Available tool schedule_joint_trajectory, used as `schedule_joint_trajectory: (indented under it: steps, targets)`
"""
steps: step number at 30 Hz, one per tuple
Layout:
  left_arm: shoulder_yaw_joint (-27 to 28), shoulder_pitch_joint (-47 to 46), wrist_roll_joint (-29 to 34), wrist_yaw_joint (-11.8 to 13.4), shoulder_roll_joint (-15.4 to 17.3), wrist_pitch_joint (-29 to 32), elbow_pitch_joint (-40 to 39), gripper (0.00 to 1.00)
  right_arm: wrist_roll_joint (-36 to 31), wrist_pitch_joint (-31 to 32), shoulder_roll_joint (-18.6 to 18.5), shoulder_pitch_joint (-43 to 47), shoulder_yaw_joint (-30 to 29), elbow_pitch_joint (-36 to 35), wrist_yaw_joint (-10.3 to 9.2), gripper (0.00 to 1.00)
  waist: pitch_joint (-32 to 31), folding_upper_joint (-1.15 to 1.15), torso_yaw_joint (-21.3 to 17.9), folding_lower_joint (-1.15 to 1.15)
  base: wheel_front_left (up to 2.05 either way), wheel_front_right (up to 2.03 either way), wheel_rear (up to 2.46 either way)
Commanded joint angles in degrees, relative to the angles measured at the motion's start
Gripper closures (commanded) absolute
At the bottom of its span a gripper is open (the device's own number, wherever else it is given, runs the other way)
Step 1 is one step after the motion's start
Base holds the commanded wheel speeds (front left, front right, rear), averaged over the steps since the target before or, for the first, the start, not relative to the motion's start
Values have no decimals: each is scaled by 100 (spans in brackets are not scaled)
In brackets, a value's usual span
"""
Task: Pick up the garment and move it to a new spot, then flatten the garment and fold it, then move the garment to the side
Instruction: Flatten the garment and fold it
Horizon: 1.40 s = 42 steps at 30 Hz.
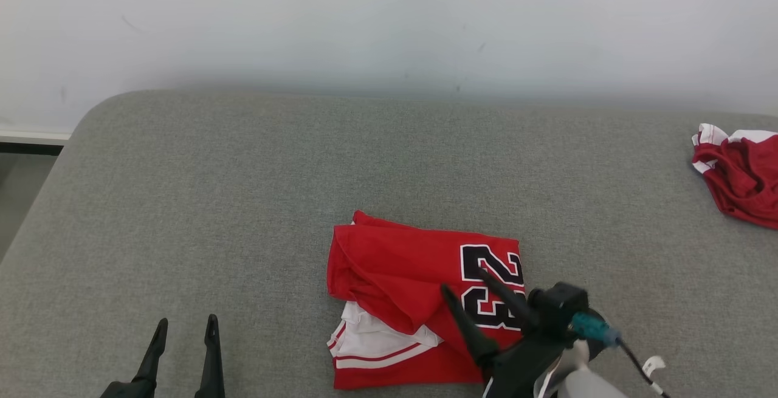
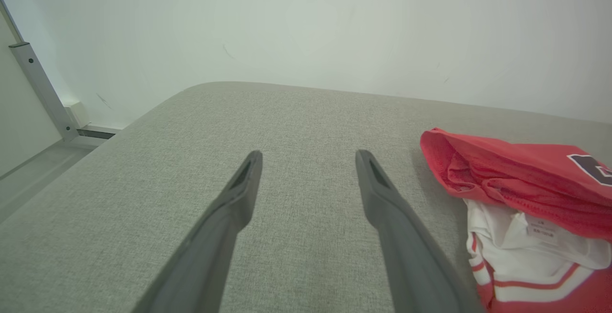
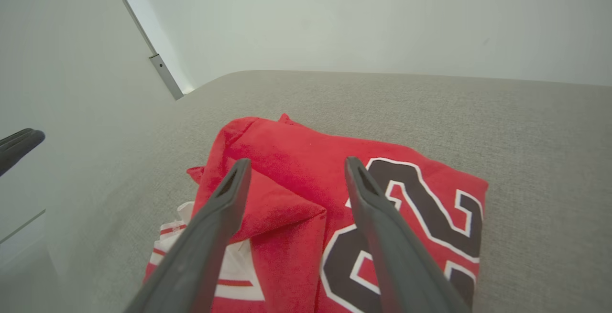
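A red jersey [image 1: 401,276] with a black "23" and white trim lies folded in a rough rectangle near the front middle of the grey cushion [image 1: 243,203]. My right gripper [image 1: 463,282] hovers over its front right part, open, with nothing between its fingers. In the right wrist view the right gripper [image 3: 294,165] spreads above the jersey [image 3: 296,150] and its numerals. My left gripper [image 1: 185,324] stands open at the lower left, well apart from the jersey. Through the left wrist camera the left gripper [image 2: 308,156] points over bare cushion, the jersey [image 2: 521,174] to its right.
A second red and white garment [image 1: 741,173] lies crumpled at the cushion's far right edge. A white wall [image 1: 389,21] rises behind the cushion. The cushion's rounded left edge drops to a floor strip [image 1: 18,191].
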Motion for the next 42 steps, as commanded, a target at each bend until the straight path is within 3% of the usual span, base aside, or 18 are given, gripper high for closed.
schedule_joint_trajectory:
  steps: [1, 8, 17, 19, 20, 21, 22, 26, 42]
  targets:
    - [9, 39, 64, 9, 9, -16, -21, 0, -77, 83, -59, 186, 125, -212, -16, 0, -5, 0, 14, 0, 0, 0, 0]
    - [19, 8, 63, 9, -8, -16, -1, 0, -347, 433, -114, 531, 393, -829, -16, 0, -11, 0, 62, 0, 0, 0, 0]
    - [-22, -9, 22, 9, -25, -16, -11, 0, -752, 741, -37, 386, 420, -784, -15, 0, 26, 0, 202, 0, 0, 0, 0]
    - [-30, -23, 19, 9, -32, -16, 0, 0, -946, 758, -11, 320, 452, -676, -15, 21, 34, 0, 239, 0, 0, 0, 0]
    - [-39, -29, 14, 9, -35, -16, 7, 0, -1089, 762, -10, 275, 460, -605, -16, 53, 34, 0, 255, 0, 0, 0, 0]
    - [-47, -32, 12, 9, -38, -16, 13, 0, -1217, 764, -13, 227, 481, -528, -15, 68, 30, 0, 274, 0, 0, 0, 0]
    - [-52, -31, 10, 9, -41, -16, 18, 0, -1271, 749, 26, 204, 465, -452, -15, 100, 25, 0, 288, 0, 0, 0, 0]
    - [-39, -44, 2, 9, -47, -16, 47, 0, -1506, 709, 163, 110, 412, -220, -16, 100, -9, 0, 336, 0, 0, 0, 0]
    - [-133, -100, 0, 9, -66, -16, 125, 0, -248, 918, 915, 190, 817, -522, -15, 100, -82, 0, 382, 0, 0, 0, 0]
